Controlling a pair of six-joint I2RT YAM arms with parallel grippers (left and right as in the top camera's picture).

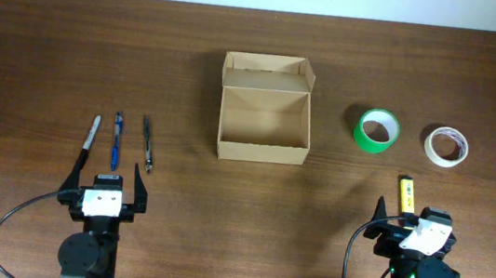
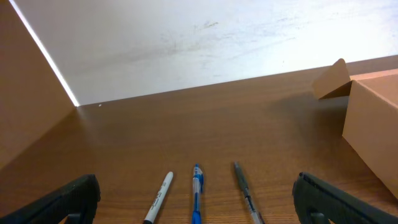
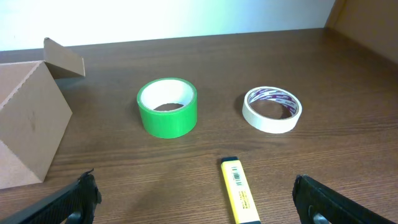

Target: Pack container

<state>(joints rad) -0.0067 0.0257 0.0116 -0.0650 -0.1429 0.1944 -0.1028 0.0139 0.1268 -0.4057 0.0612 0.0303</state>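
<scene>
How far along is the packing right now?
Done: the container stands open, but empty. In hand: nothing; the left end effector and right end effector are open and bare. Left: marker, blue pen, grey pen, green tape, white tape and yellow highlighter lie on the table.

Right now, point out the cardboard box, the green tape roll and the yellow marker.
cardboard box (image 1: 264,122), overhead view, bare inside floor.
green tape roll (image 3: 166,121), right wrist view, outer side wall.
yellow marker (image 3: 239,191), right wrist view, middle of its barrel.

Black marker (image 1: 91,132), blue pen (image 1: 117,138), grey pen (image 1: 148,144) (side by side), green tape (image 3: 168,121), white tape (image 3: 270,121), yellow highlighter (image 3: 239,193)
</scene>
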